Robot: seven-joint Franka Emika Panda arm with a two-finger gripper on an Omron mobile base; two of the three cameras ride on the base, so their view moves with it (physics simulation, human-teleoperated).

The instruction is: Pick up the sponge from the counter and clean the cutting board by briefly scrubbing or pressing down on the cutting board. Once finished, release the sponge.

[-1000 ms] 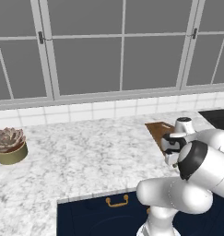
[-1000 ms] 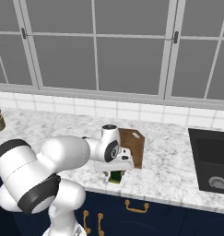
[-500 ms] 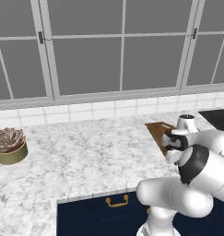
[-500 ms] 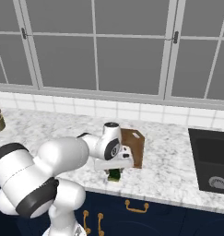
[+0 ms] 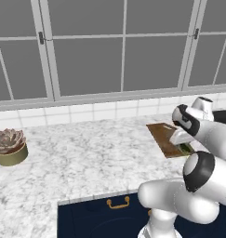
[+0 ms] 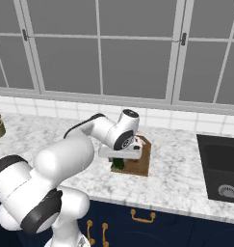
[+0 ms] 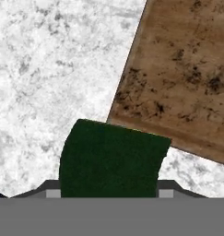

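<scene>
Fingers (image 7: 166,190) of the gripper (image 7: 109,191) are clamped on the sponge (image 7: 111,159): in the hand view two dark tips flank the green block, which sits between them and hides most of each pad. The sponge hangs over the counter (image 7: 44,73), just beside the near corner of the cutting board (image 7: 187,69).

Going left to right from the cutting board's side of the left base view: a small potted succulent (image 5: 9,145) stands far left of the cutting board (image 5: 165,137), well apart from it, then bare marble counter (image 5: 86,158), then the board with the gripper (image 5: 184,148) at its near edge and a sliver of green sponge (image 5: 185,148) below the hand. In the right base view the sponge (image 6: 118,164) shows at the board's (image 6: 140,161) front left corner, and a dark sink (image 6: 219,169) lies to the right of the board.

By my judgement the pick-up is done and the carry to the board is in hand. Next the sponge needs shifting inward over the wood, then pressing down flat.

Counted: one sponge, one cutting board, one potted plant, one sink.
</scene>
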